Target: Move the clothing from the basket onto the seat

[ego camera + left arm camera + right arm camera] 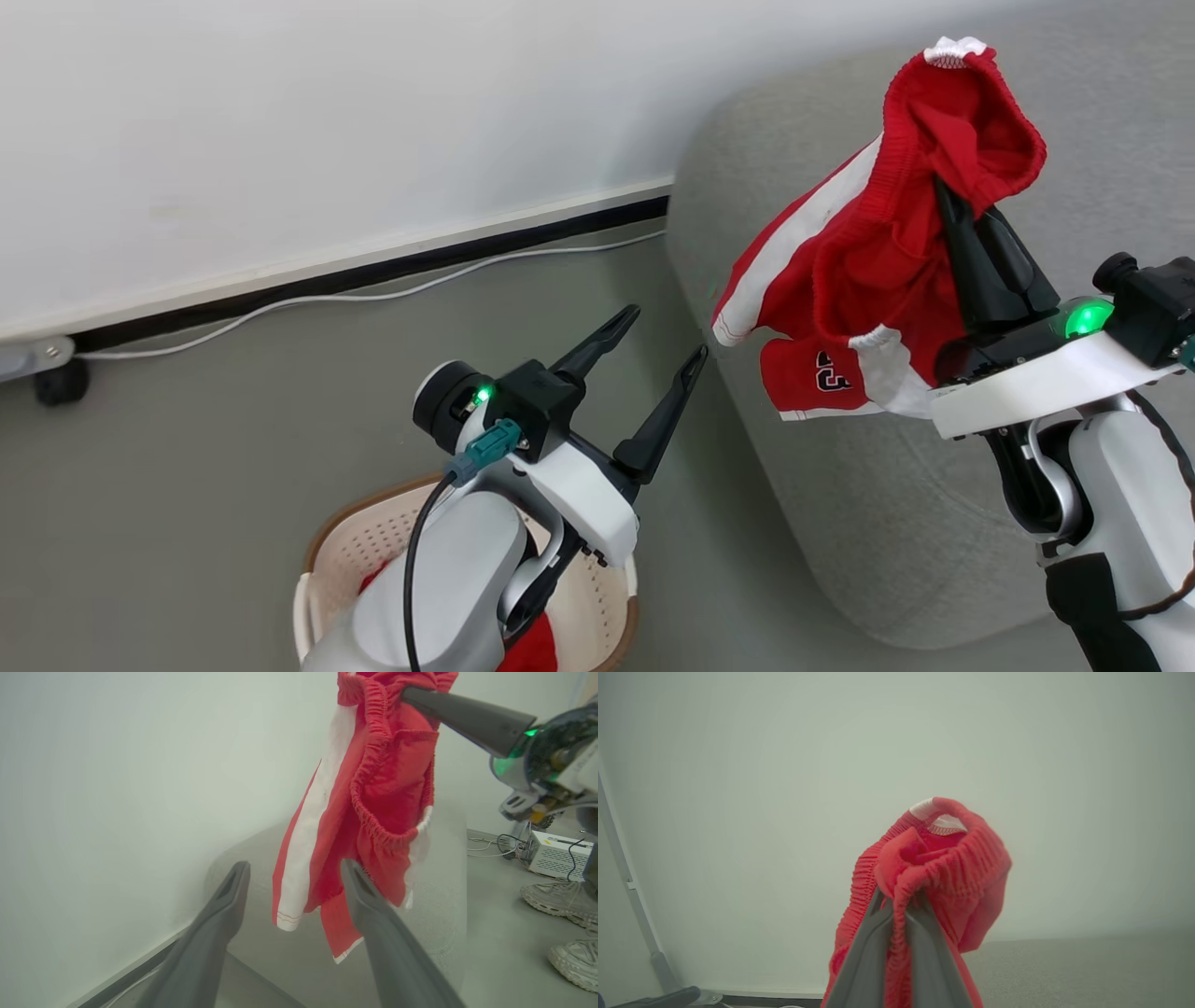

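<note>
The rounded, light grey woven seat (pixel 840 523) fills the right side, and the cream perforated basket (pixel 322 551) with its brown rim stands on the floor near the seat's corner. Soft red clothing (pixel 840 252) with white stripes hangs above the seat's left edge, its ribbed waistband clamped between the right gripper's (pixel 948 201) dark tapered fingers. The left gripper (pixel 667 333), above the basket, has its fingers spread wide and holds nothing.

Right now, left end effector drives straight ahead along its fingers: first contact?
Probably the red clothing hanging from the shut right end effector, ahead of the left end effector; the seat sits close behind. Depth unclear: the seat's corner could come first.
</note>
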You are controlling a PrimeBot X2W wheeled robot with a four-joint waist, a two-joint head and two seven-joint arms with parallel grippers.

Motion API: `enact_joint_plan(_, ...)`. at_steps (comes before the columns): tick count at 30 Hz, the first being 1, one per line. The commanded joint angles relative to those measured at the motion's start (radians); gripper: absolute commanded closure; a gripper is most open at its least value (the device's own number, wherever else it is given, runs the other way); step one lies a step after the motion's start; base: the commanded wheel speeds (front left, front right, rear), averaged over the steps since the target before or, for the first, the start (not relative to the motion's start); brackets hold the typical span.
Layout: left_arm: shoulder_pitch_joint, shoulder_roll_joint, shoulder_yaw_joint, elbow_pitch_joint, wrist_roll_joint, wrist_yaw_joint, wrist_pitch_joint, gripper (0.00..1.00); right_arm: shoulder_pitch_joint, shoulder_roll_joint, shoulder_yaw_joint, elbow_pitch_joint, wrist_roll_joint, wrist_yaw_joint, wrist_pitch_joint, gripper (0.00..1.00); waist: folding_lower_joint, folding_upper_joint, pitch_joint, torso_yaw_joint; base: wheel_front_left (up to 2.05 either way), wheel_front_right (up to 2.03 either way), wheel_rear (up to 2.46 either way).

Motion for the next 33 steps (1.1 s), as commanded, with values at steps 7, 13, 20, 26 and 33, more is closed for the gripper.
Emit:
enact_joint_plan(7, 0.022, 0.007, 0.054, -0.031, -0.008, -0.014, -0.005, 0.0, 0.016, -0.003, -0.02, -0.039, 0.006, 0.004, -0.006, 1.0, 0.0, 0.0, -0.024, -0.127, 0.0, 0.0, 0.0)
enact_joint_plan(13, 0.035, 0.007, 0.07, -0.034, 0.001, -0.018, -0.005, 0.0, 0.028, -0.013, -0.04, -0.059, 0.004, 0.004, -0.006, 1.0, 0.0, 0.0, -0.023, -0.191, 0.0, 0.0, 0.0)
enact_joint_plan(20, 0.032, 0.007, 0.071, -0.044, 0.011, -0.018, -0.005, 0.0, 0.035, -0.039, -0.135, -0.088, 0.005, 0.004, -0.006, 1.0, 0.0, 0.0, 0.019, -0.225, 0.0, 0.0, 0.0)
enact_joint_plan(26, -0.01, 0.007, 0.043, -0.045, 0.024, -0.016, -0.005, 0.0, -0.021, -0.087, -0.215, -0.087, -0.001, 0.004, -0.006, 1.0, 0.0, 0.0, 0.104, -0.231, 0.0, 0.0, 0.0)
enact_joint_plan(33, -0.074, 0.007, -0.003, -0.026, 0.038, -0.017, -0.005, 0.0, -0.143, -0.151, -0.275, -0.051, 0.002, 0.004, -0.006, 1.0, 0.0, 0.0, 0.218, -0.218, 0.0, 0.0, 0.0)
